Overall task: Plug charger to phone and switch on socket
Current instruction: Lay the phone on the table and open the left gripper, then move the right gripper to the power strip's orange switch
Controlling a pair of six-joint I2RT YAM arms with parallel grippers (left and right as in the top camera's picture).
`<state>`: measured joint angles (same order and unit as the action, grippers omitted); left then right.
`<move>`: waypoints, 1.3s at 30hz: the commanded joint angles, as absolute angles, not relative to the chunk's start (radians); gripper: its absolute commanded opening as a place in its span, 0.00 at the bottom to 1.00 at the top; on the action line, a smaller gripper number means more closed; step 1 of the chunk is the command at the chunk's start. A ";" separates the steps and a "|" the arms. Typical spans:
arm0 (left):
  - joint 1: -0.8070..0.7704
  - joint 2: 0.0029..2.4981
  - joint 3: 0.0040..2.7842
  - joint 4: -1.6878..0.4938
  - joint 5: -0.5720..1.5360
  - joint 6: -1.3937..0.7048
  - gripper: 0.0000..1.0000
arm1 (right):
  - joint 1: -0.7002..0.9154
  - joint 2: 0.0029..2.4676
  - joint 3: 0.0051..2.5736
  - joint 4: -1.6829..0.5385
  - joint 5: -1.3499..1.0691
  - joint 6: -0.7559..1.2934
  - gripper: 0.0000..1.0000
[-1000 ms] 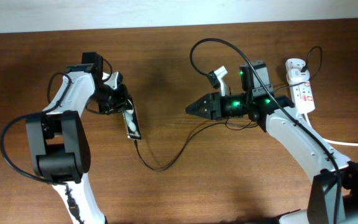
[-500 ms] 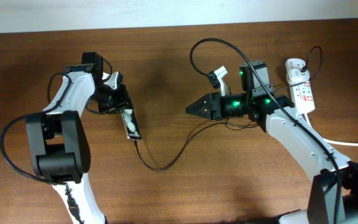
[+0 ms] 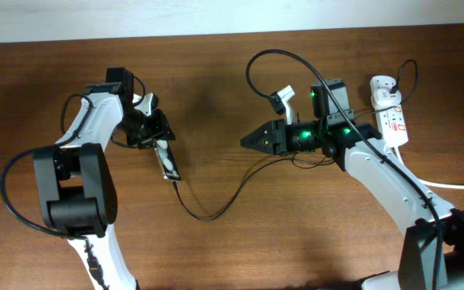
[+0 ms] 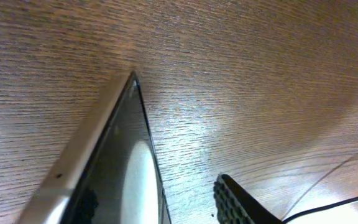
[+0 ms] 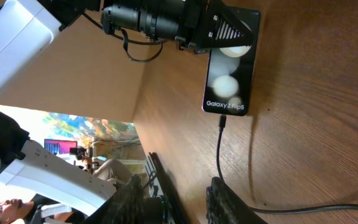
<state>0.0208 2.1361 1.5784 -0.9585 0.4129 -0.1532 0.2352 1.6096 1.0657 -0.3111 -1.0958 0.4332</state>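
White socket (image 3: pixel 391 121) right of right gripper (image 3: pixel 246 142), right arm nearer; its jaws slightly apart, left gripper (image 3: pixel 159 138) releasing phone (image 3: pixel 168 163).

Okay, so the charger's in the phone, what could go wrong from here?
The phone looks tipped on edge at the left gripper; if it drops flat, the charger plug could jerk loose. The charger's slack also runs close by the right gripper, so reaching for the socket might snag it.
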 commanded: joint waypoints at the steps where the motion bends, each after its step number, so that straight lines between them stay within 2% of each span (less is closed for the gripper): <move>1: 0.020 2.145 1.568 -0.959 0.395 -0.144 0.47 | 0.229 1.612 1.078 -0.311 -1.086 0.418 0.36; 4: 0.021 2.145 1.568 -0.959 0.391 -0.144 0.59 | 0.229 1.612 1.078 -0.311 -1.086 0.418 0.36; 6: 0.021 2.145 1.568 -0.960 0.369 -0.144 0.63 | 0.229 1.612 1.078 -0.311 -1.086 0.418 0.36; 9: 0.020 2.145 1.568 -0.960 0.369 -0.144 0.62 | 0.229 1.612 1.078 -0.311 -1.086 0.418 0.36; 11: 0.020 2.145 1.568 -0.960 0.369 -0.144 0.68 | 0.229 1.612 1.078 -0.311 -1.086 0.418 0.36; 20: 0.021 2.145 1.568 -0.958 0.369 -0.144 0.68 | 0.229 1.612 1.078 -0.311 -1.087 0.418 0.36; 21: 0.021 2.145 1.568 -0.951 0.369 -0.143 0.74 | 0.229 1.612 1.078 -0.311 -1.086 0.418 0.36; 22: 0.021 2.144 1.572 -0.945 0.369 -0.143 0.93 | 0.229 1.612 1.078 -0.311 -1.086 0.414 0.36; 23: 0.021 2.143 1.587 -0.953 0.369 -0.143 0.98 | 0.229 1.612 1.078 -0.315 -1.086 0.414 0.36; 31: 0.023 1.935 1.877 -1.061 0.369 -0.140 0.99 | 0.229 1.568 1.079 -0.529 -0.782 0.361 0.36; 35: 0.023 1.780 1.895 -1.060 0.369 -0.140 0.99 | 0.229 1.480 1.118 -0.643 -0.638 0.317 0.36; 39: 0.022 1.616 1.895 -1.061 0.369 -0.140 0.99 | 0.228 1.445 1.304 -0.941 -0.439 0.235 0.36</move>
